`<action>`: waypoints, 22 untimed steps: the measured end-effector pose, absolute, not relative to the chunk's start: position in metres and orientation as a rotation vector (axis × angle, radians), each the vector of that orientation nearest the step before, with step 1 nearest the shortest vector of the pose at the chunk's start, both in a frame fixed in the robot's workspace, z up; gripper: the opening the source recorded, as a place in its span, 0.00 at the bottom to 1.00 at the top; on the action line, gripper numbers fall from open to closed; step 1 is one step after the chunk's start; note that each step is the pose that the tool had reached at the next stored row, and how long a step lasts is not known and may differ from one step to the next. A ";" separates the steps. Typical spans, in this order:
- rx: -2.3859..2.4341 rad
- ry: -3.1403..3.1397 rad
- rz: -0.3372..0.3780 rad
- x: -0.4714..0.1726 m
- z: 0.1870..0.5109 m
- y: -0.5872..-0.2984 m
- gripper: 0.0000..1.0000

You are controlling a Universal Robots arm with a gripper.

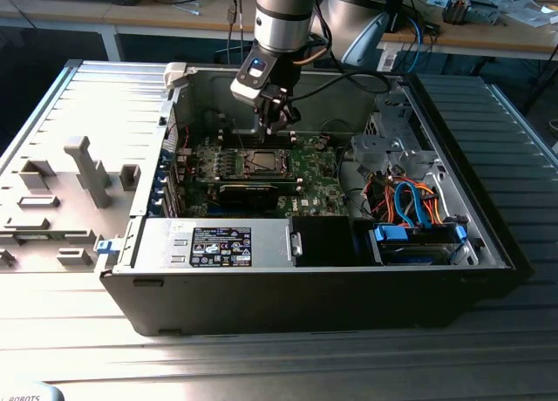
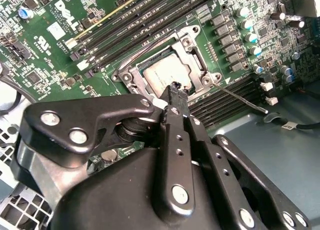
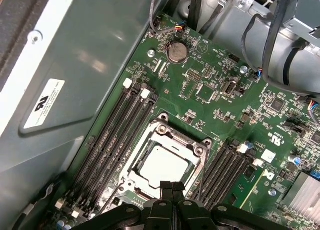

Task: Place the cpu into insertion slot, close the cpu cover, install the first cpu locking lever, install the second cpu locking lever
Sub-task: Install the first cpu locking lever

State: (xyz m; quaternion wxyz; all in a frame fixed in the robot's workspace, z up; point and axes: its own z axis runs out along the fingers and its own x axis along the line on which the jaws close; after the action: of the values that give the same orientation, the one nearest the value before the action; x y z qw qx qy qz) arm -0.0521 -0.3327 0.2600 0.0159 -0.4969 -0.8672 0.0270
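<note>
End effector [image 2: 176,87] near one socketed cpu [image 2: 166,72]

The silver-topped cpu [image 3: 162,165] lies flat in the insertion slot [image 3: 165,130], with the metal-framed cpu cover [image 3: 145,149] lying flat around it.

On motherboard [image 3: 210,75]: cpu [image 3: 162,165] inside cpu cover [image 3: 172,138], memory slots [image 3: 117,135] either side.
</note>
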 end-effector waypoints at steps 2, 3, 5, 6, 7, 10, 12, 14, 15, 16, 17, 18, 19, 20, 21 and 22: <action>-1.537 -2.702 0.084 -0.052 0.260 -0.333 0.11; -1.534 -2.704 0.084 -0.052 0.260 -0.333 0.11; -1.530 -2.706 0.084 -0.052 0.260 -0.333 0.11; -1.528 -2.708 0.084 -0.052 0.260 -0.333 0.11; -1.524 -2.710 0.084 -0.052 0.260 -0.333 0.11; -1.512 -2.717 0.084 -0.052 0.260 -0.333 0.11; -1.507 -2.720 0.085 -0.052 0.260 -0.333 0.11; -1.500 -2.724 0.085 -0.052 0.260 -0.333 0.11; -1.497 -2.726 0.085 -0.052 0.260 -0.333 0.11; -1.494 -2.727 0.085 -0.052 0.260 -0.333 0.11; -1.491 -2.729 0.085 -0.052 0.260 -0.333 0.11; -1.488 -2.731 0.085 -0.052 0.260 -0.333 0.11; -1.486 -2.732 0.085 -0.052 0.260 -0.333 0.11; -1.483 -2.733 0.085 -0.052 0.260 -0.333 0.11; -1.480 -2.735 0.085 -0.052 0.260 -0.333 0.11; -1.478 -2.737 0.085 -0.052 0.260 -0.333 0.11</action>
State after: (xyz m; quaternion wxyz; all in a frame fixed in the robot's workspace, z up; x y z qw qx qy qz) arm -0.0521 -0.3327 0.2600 0.0152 -0.4749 -0.8795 0.0273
